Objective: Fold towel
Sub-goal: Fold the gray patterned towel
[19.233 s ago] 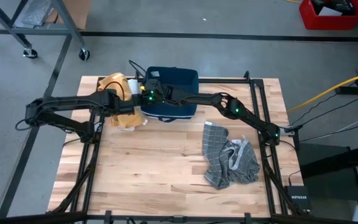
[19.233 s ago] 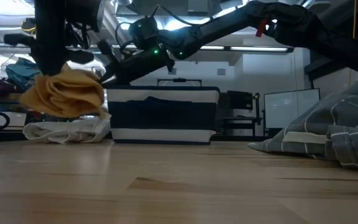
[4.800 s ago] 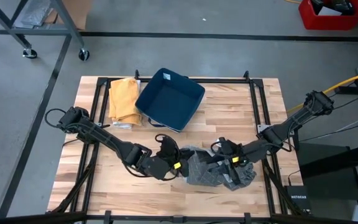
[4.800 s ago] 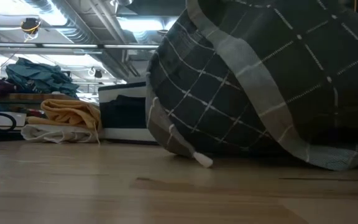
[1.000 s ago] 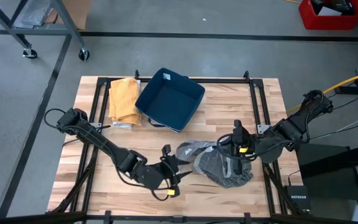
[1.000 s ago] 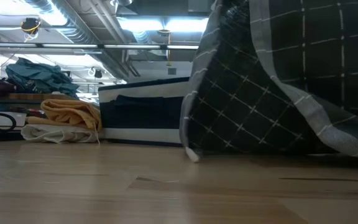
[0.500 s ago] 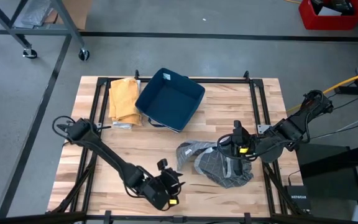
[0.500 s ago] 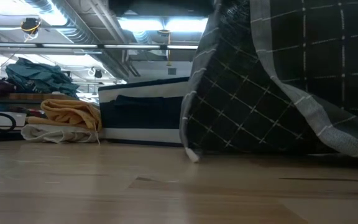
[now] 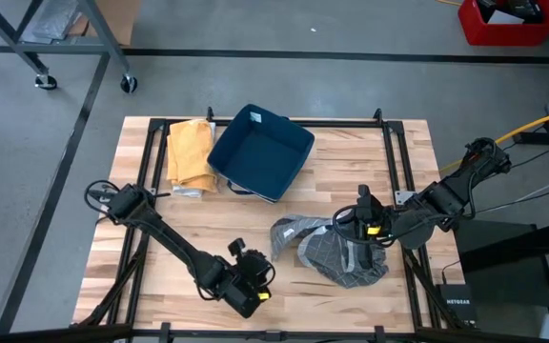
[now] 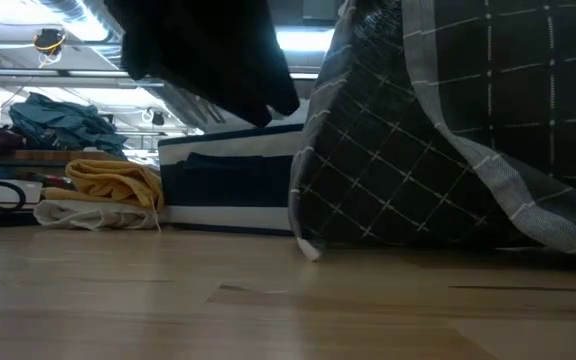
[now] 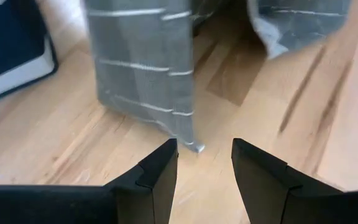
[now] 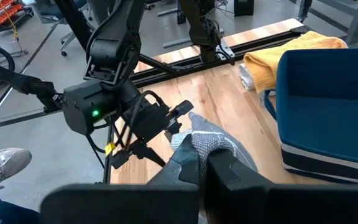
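The grey checked towel (image 9: 324, 250) is bunched at the table's near right; in the low view the towel (image 10: 448, 130) hangs in a tall drape with its lower edge on the wood. My right gripper (image 9: 355, 229) is shut on its raised part. My left gripper (image 9: 254, 265) stands open to the towel's left, clear of it. In the left wrist view its fingers (image 11: 204, 152) face a hanging panel of the towel (image 11: 142, 68), whose corner (image 11: 194, 146) reaches the table just ahead of them. My right gripper pinches a raised hump of the towel (image 12: 209, 140) between its two shut fingers (image 12: 188, 163); it looks like a fold of several layers. The fingers come from the table's right side, slanting down. The cloth hangs below them, and its lower part (image 10: 388, 235) rests on the table.
A dark blue basket (image 9: 260, 152) stands at the far middle of the table, with a folded yellow towel (image 9: 188, 152) on a white one to its left. Bare wood lies along the table's near left. A person's shoe (image 12: 2, 165) shows beyond the table.
My left gripper has drawn back a little from the towel toward the table's near left and has come into the low view at the upper left. The towel and my right gripper have kept still.
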Controlling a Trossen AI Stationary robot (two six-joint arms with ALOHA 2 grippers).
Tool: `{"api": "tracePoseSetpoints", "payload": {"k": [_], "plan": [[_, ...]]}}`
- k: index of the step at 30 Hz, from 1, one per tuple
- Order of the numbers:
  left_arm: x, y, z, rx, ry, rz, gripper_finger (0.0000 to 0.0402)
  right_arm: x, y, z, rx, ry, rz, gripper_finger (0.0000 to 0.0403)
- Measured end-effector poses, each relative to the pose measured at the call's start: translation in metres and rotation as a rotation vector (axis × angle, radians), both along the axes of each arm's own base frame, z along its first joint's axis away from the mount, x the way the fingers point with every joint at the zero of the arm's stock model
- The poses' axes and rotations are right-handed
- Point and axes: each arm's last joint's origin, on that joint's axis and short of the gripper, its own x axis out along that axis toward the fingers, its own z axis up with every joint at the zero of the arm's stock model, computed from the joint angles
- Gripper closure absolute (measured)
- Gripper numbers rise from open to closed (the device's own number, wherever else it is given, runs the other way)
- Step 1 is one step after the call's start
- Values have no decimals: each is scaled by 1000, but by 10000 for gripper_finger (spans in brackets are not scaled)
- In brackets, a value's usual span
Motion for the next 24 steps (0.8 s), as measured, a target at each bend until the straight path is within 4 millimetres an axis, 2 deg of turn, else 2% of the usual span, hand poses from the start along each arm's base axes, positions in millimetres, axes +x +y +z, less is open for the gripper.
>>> {"api": "tracePoseSetpoints", "payload": {"k": [21, 24], "plan": [[5, 4, 1, -123, -83, 114, 256, 3, 2, 7, -15, -63, 24, 402], [8, 2, -5, -126, -85, 118, 256, 3, 2, 7, -15, -72, 27, 402]]}}
